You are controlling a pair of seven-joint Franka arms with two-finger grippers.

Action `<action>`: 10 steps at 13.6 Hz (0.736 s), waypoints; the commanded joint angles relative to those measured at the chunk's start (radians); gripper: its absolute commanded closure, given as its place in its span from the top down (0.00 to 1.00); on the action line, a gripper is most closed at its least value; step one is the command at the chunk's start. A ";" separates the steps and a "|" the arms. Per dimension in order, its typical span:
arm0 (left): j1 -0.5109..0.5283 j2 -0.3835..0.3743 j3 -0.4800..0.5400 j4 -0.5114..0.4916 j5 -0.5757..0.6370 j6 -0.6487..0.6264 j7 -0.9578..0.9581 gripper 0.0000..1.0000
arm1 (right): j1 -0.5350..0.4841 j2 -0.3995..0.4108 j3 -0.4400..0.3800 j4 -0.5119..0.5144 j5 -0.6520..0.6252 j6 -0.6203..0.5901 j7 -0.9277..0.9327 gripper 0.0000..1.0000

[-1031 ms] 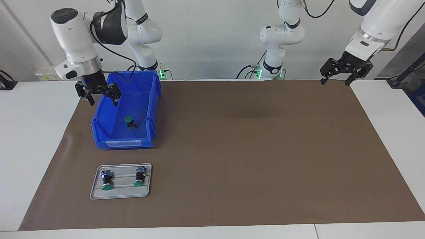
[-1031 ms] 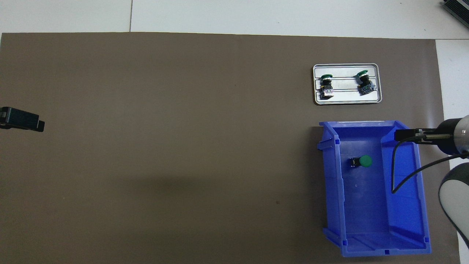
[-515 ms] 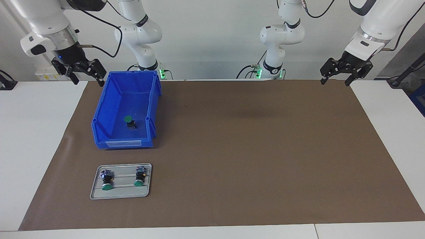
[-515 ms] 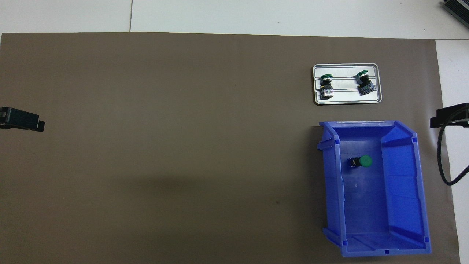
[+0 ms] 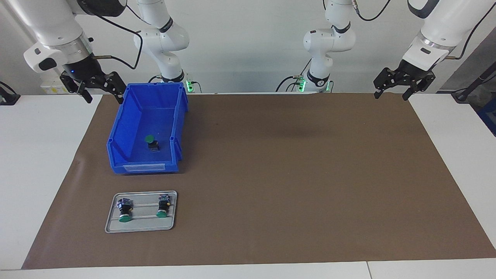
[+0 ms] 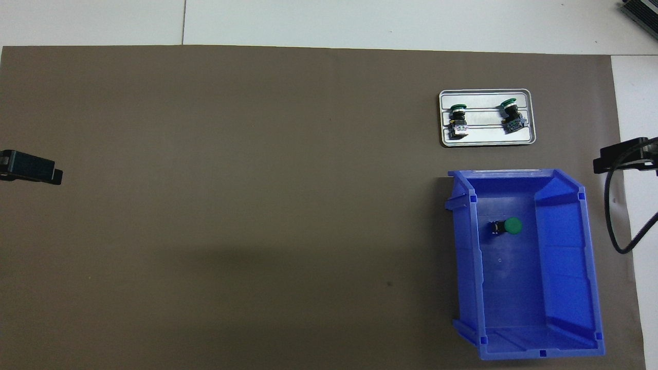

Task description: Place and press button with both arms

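While both grippers are held raised with fingers apart, right gripper [image 5: 101, 93] upper left and left gripper [image 5: 391, 92] upper right of the facing view, the button [image 5: 152, 143] is seen inside the blue bin [image 5: 131, 155].

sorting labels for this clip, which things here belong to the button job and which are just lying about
Part of the job:
- button lying in the blue bin
- two buttons on the metal tray
- right gripper, open, up beside the bin's robot-side corner
- left gripper, open, waiting over the mat's corner

Just lying about:
- brown mat
- white table
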 commanded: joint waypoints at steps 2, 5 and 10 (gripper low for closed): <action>0.008 -0.027 -0.007 -0.027 0.015 -0.004 -0.011 1.00 | -0.010 0.006 0.003 0.019 0.001 -0.017 -0.028 1.00; 0.008 -0.027 -0.007 -0.026 0.015 -0.004 -0.011 1.00 | -0.023 0.006 0.004 0.016 0.001 -0.015 -0.022 1.00; 0.008 -0.027 -0.007 -0.026 0.015 -0.004 -0.011 1.00 | -0.090 0.003 0.093 0.014 0.006 -0.023 -0.014 1.00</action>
